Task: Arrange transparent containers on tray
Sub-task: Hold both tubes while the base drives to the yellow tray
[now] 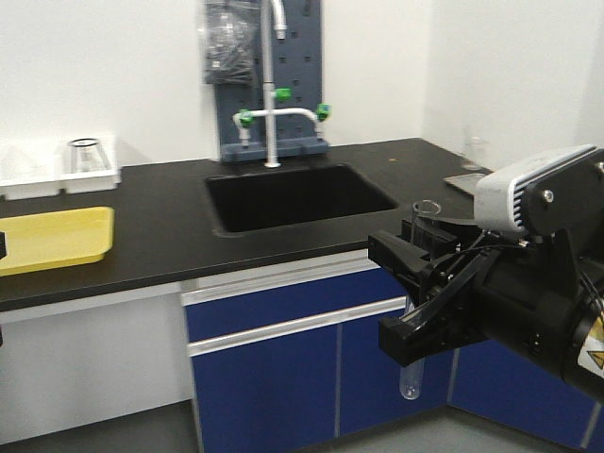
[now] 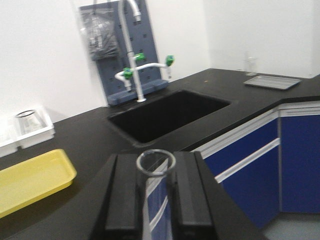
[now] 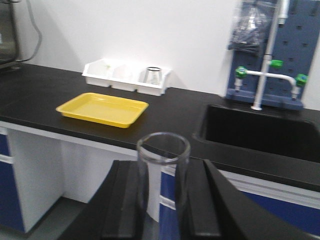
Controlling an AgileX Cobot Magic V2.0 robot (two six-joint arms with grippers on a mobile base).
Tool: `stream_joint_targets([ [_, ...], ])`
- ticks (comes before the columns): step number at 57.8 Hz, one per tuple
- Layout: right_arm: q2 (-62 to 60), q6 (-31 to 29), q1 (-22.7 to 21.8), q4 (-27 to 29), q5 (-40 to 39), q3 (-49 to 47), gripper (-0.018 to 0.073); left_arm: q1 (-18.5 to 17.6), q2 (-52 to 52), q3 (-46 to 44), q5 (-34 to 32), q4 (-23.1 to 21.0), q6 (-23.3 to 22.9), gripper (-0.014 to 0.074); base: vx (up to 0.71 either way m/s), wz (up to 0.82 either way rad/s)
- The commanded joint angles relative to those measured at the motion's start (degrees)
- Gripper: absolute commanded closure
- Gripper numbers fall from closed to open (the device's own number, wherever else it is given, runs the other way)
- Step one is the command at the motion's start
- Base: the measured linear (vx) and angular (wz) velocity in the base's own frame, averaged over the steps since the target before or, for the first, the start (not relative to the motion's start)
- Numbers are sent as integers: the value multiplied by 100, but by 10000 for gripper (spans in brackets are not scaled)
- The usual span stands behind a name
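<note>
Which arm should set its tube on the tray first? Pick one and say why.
Left, probably. Each arm's jaws hold a tube, but the tray lies close beside the left tube, while the right tube hangs right of the sink, farther off.

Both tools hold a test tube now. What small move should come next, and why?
Probably carry the right tool forward and to the left, over the black counter, toward the yellow tray. Its test tube is clamped upright in front of the counter edge, not above it, and nothing lies in the tray.
</note>
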Motion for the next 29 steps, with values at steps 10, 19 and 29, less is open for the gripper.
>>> stream_joint_targets([
  [10,-113,-33,2,-8,-466,-195,571,-25,-39,-195,-482,-35,-39,596,-10,44],
  [19,-113,-33,2,-8,-466,-195,571,-25,-39,-195,-482,-35,-39,596,-6,37],
  [29,-113,-33,2,-8,-466,-195,571,-25,-39,-195,-482,-35,-39,596,1,35],
])
